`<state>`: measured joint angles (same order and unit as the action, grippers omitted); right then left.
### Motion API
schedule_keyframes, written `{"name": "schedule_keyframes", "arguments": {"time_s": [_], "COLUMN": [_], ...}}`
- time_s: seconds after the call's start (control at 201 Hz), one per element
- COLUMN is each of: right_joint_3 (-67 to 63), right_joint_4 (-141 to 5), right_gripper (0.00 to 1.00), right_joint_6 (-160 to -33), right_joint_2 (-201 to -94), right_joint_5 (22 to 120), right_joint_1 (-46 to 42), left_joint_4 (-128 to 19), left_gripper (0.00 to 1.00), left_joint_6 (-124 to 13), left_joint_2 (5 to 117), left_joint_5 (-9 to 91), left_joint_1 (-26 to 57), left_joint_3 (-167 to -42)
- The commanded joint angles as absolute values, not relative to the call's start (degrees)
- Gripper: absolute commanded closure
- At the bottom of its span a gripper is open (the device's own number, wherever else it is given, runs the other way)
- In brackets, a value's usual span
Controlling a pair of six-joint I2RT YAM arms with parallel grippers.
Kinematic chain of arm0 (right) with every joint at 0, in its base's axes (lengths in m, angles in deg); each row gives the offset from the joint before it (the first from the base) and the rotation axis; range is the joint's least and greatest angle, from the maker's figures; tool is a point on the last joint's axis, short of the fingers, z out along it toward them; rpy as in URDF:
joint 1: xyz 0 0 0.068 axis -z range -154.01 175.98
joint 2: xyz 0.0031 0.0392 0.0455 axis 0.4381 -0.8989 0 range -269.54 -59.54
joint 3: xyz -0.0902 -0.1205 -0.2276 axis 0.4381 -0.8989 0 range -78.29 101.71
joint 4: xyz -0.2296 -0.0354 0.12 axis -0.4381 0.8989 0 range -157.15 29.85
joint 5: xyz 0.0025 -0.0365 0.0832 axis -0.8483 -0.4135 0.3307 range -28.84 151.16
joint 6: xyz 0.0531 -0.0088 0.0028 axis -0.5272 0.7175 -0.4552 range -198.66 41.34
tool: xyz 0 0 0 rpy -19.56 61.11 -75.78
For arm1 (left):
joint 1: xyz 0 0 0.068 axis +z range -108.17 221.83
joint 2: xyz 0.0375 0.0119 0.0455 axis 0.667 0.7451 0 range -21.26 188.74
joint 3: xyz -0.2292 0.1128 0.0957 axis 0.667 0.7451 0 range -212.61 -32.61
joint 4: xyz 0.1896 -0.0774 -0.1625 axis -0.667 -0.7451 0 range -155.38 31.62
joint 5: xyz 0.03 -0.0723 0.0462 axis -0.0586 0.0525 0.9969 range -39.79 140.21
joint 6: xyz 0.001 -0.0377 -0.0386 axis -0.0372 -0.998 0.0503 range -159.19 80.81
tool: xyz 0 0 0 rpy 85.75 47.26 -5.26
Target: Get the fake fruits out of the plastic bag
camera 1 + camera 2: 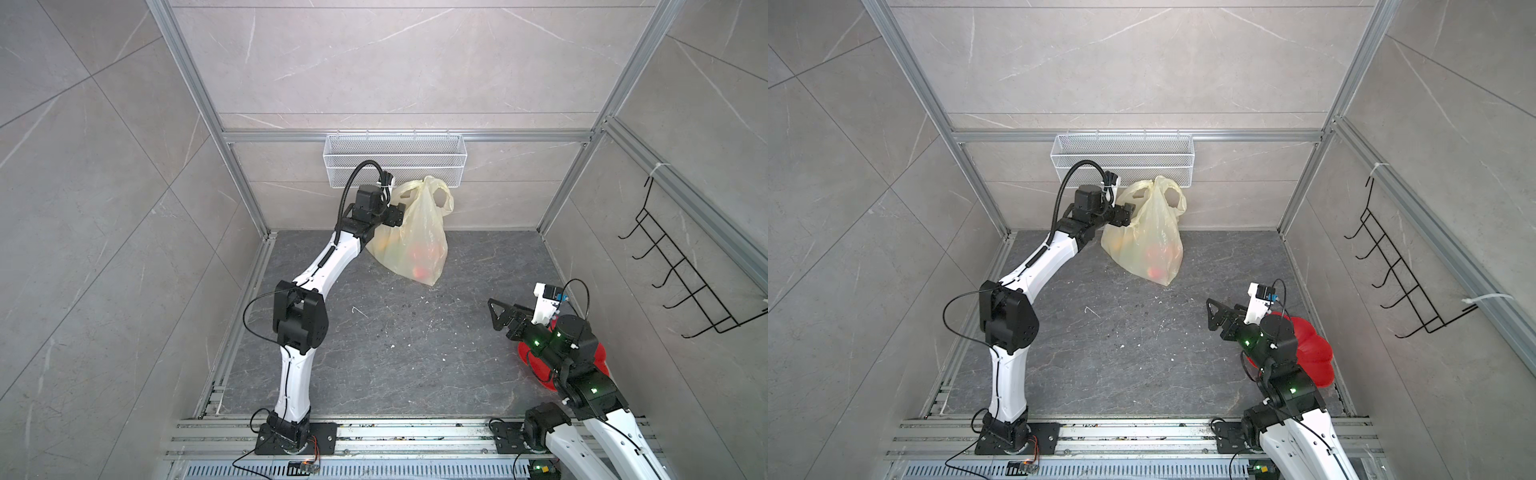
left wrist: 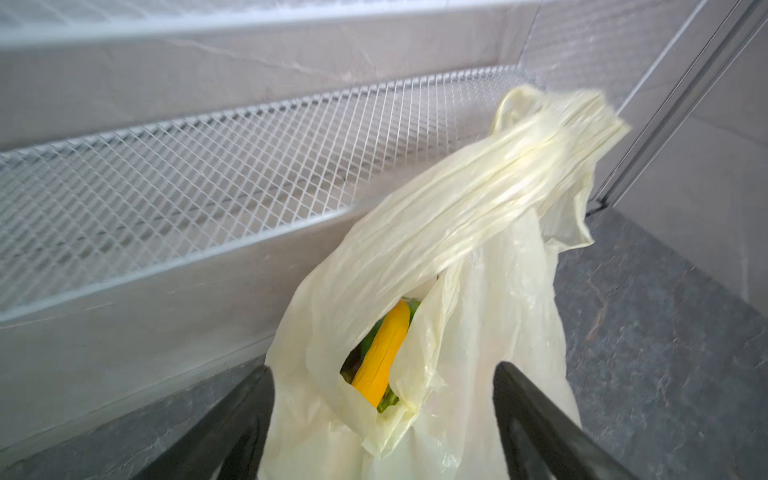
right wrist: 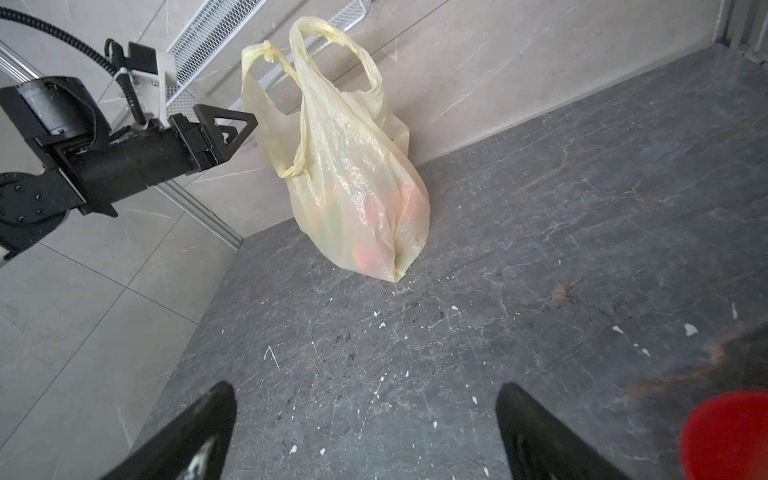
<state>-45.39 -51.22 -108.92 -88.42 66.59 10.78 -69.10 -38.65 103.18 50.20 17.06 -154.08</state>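
Noted left gripper (image 1: pixel 397 214) raised off the table (image 1: pixel 395 353), at 9 o'clock of the plastic bag (image 1: pixel 415 245) in both top views, level with the base of the near handle. Found its fingers (image 2: pixel 249 415) set apart in the left wrist view, one on either side of the bag's upper film, loose plastic filling the gap; cannot tell whether pressing on it. Saw through the bag mouth, between those fingers, a yellow banana (image 2: pixel 382 353) over a green piece (image 2: pixel 388 401). Made out the other fake fruits (image 3: pixel 411 199) only as blurred red-orange shapes through the film. Placed bag at 12 o'clock of the table, standing against the back wall below the wire mesh basket (image 1: pixel 395 158), handles up. Noted right gripper (image 1: pixel 496 313) at 4 o'clock of the table, well apart from the bag, pointing toward 9 o'clock. Found its fingers (image 3: pixel 199 432) spread wide over bare table, holding nothing. Logged red plate (image 1: pixel 598 357) under the right arm, also at 4 o'clock.
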Motion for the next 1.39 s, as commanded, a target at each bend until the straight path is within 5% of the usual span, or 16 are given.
{"name": "schedule_keyframes", "arguments": {"time_s": [0.0, 0.343, 0.647, 0.871, 1.389], "right_joint_3": [-46.34, -43.66, -38.29, -30.24, -4.94], "right_joint_4": [-51.32, -52.06, -51.26, -51.43, -44.19], "right_gripper": [0.01, 0.01, 0.02, 0.02, 0.02], "right_joint_6": [-108.77, -109.79, -109.9, -110.4, -111.37], "right_joint_2": [-88.73, -95.36, -109.47, -120.51, -138.51], "right_joint_5": [67.05, 67.72, 66.49, 59.03, 49.33], "right_joint_1": [10.65, 10.63, 8.5, -3.49, -19.17], "left_joint_4": [-73.11, -69.88, -64.7, -63.63, -69.34], "left_gripper": [0.29, 1.0, 1.0, 1.0, 1.0], "left_joint_6": [-37.33, -42.53, -57.2, -65.36, -84.27], "left_joint_2": [107.11, 107.05, 83.37, 67.88, 33.05], "left_joint_5": [52.46, 55.37, 64.59, 66.3, 51.54], "left_joint_1": [16.93, 16.78, 16.94, 17.04, 16.0], "left_joint_3": [-161.98, -163.41, -134.23, -116.49, -79.88]}}
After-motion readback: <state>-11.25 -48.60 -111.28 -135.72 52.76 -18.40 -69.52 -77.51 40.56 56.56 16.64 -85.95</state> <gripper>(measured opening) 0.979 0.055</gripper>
